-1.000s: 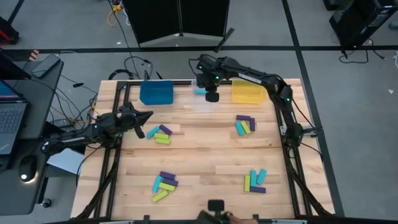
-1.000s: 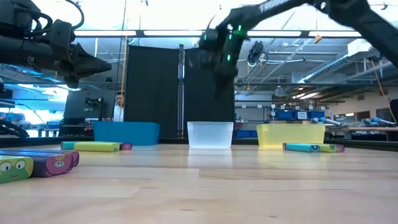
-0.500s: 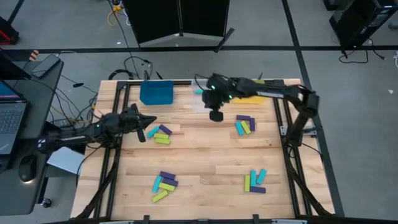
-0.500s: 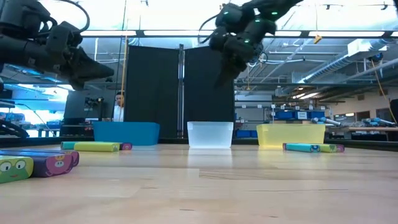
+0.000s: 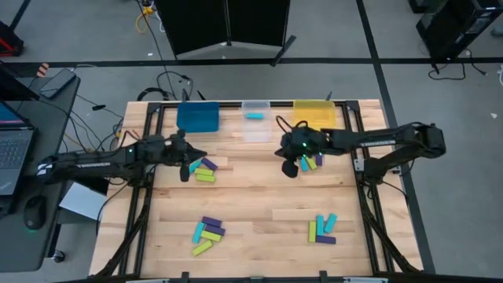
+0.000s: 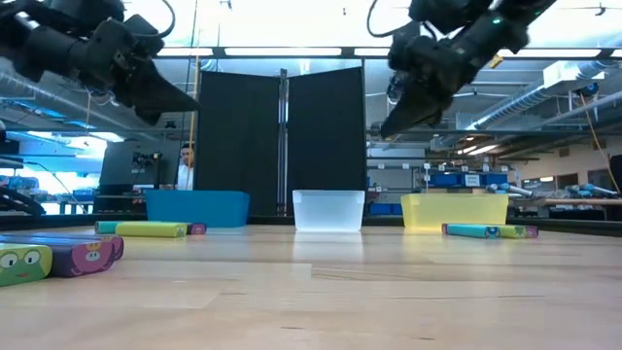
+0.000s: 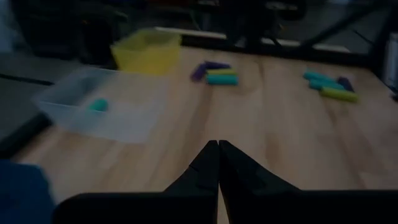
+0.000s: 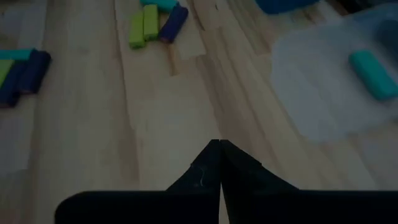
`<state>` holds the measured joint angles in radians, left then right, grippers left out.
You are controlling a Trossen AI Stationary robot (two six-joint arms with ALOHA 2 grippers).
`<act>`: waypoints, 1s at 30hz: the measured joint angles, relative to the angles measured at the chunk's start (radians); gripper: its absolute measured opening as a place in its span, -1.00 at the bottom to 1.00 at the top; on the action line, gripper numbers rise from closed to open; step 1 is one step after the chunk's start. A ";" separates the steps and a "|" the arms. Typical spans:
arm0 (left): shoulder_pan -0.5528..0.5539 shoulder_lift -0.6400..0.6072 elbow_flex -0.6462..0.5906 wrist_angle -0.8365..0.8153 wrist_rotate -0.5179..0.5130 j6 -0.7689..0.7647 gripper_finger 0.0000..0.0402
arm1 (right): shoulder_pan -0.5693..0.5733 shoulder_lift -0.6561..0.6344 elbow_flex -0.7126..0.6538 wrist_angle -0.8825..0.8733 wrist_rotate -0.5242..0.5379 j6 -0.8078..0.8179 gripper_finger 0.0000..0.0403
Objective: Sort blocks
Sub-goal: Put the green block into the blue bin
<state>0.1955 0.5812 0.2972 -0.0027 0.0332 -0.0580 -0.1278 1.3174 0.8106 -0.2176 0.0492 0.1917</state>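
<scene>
Between picks: right gripper (image 5: 290,167) empty, back over the blocks after a drop.

Taking the clear bin (image 5: 255,104) as landmark: nearest the camera lie two untouched block piles (image 5: 207,233); nearer the bin, both grippers have fingers pressed together, the left gripper (image 5: 185,167) beside its pile; one cyan block (image 5: 253,115) lies inside. A second ago the right gripper hung at the bin; next it must open and descend.

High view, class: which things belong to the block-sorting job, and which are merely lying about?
Job:
- blocks, four clusters
- cyan block in the clear bin
- blue bin
- yellow bin
- left gripper, right gripper, both shut and empty

Lying about:
- laptop
- floor cables
</scene>
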 joint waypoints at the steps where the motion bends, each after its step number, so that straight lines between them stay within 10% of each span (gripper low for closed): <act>1: 0.000 0.026 0.017 -0.009 0.020 0.001 -0.92 | 0.016 -0.012 -0.009 -0.002 0.015 0.019 -0.92; 22: -0.003 0.574 0.450 -0.695 0.127 0.185 -0.90 | 0.154 -0.027 -0.038 -0.008 0.118 0.089 -0.87; 30: -0.039 0.697 0.496 -0.756 0.129 0.184 -0.59 | 0.164 -0.010 -0.038 0.013 0.118 0.125 -0.88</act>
<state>0.1564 1.2785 0.7929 -0.7587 0.1622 0.1258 0.0359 1.3069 0.7731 -0.2045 0.1669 0.3168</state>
